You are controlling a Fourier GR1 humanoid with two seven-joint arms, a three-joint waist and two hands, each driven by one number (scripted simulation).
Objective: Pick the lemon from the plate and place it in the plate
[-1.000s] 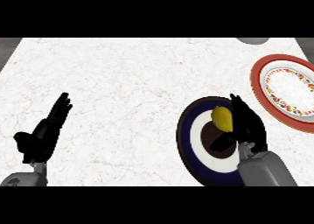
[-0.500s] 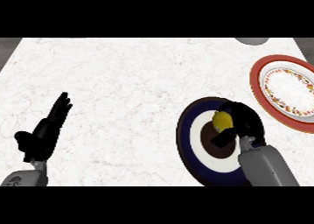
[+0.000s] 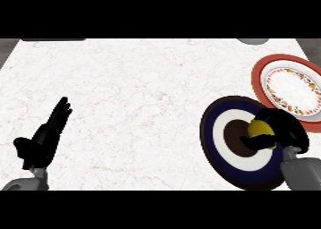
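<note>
A yellow lemon (image 3: 259, 129) is held over the right part of a dark blue plate (image 3: 219, 145) with a white ring and a dark centre, at the right of the counter. My right hand (image 3: 285, 132) is curled round the lemon, thumb across its lower side, and covers the plate's right part. Behind it to the right lies a red-rimmed white plate (image 3: 291, 85) with a patterned band, holding nothing. My left hand (image 3: 40, 142) rests open at the lower left, fingers pointing up and away.
The white marble counter (image 3: 143, 89) spreads wide between the two hands. A grey round object (image 3: 254, 40) shows at the far edge, upper right. The counter's left edge slants along the grey floor.
My right hand has moved to the right over the blue plate and closed its fingers round the lemon. The left hand has stayed where it was.
</note>
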